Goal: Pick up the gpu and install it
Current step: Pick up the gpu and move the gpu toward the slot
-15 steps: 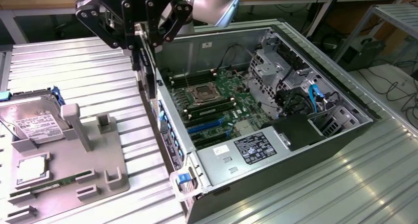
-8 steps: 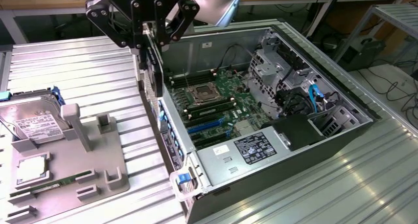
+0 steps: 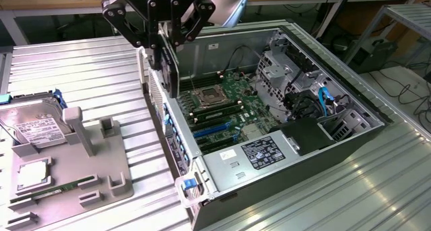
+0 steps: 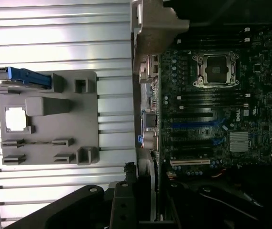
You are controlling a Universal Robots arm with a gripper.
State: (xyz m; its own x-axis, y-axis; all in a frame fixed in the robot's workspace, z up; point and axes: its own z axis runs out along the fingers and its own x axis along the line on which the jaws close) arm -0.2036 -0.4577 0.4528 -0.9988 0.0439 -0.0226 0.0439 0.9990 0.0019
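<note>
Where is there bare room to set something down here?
Bare table beyond the tray, and at the exterior view's right beyond the case. Crowded: the tray, inside the case, and its rim, where the end effector holds the gpu.

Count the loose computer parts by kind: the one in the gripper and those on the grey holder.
gpu, held in the gripper: 1
hard drive: 1
processor chip: 1
memory stick: 1
Total: 4
</note>
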